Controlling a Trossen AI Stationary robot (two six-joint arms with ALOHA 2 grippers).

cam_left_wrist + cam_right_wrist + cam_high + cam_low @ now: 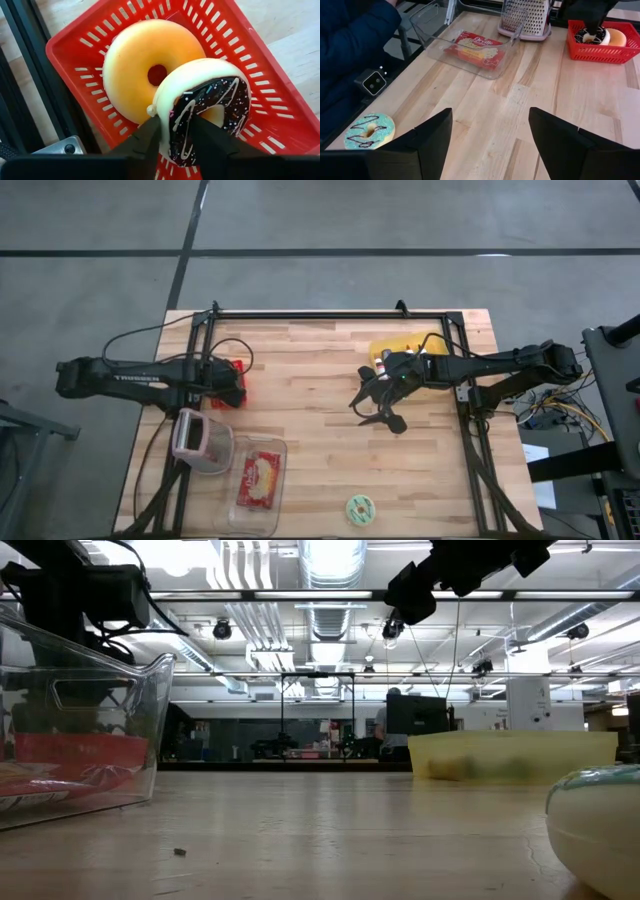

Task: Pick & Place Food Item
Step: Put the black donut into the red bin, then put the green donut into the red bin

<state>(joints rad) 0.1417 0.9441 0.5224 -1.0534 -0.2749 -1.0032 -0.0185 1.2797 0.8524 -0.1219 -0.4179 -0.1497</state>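
1. Pale wooden plank counter (pixel 320 470), flat and smooth-grained, framed by dark rails.
2. Clear plastic bin (pixel 252 483), thin-walled and rectangular, near the front left corner, holding a red printed packet (pixel 261 477); metal box grater (pixel 199 442) lying just beside it.
3. Red plastic basket (pixel 75 45), slotted lattice walls, rectangular, at the counter's left edge.
4. Plain glazed donut (pixel 135 65), glossy orange ring, lying flat in the basket.
5. Chocolate-iced donut (pixel 210 107), dark top with white drizzle and sprinkles over a cream rim, tilted up on edge against the plain one, still within the basket.
6. Left tool (pixel 176 132) clenched on the chocolate-iced donut, dark fingers (pixel 150 135) pinching rim and icing.
7. Right tool (pixel 490 142) released and spread wide, hovering over mid-counter by a yellow tray (pixel 400 345).
8. Blue-iced donut (pixel 369 131) lying alone near the front edge.
9. Judged risks: slippery glaze and a narrow edge-on pinch, so a likely slip or twist on lifting; possible snag on the basket wall, dragging the light basket; possible nudge of the plain donut.
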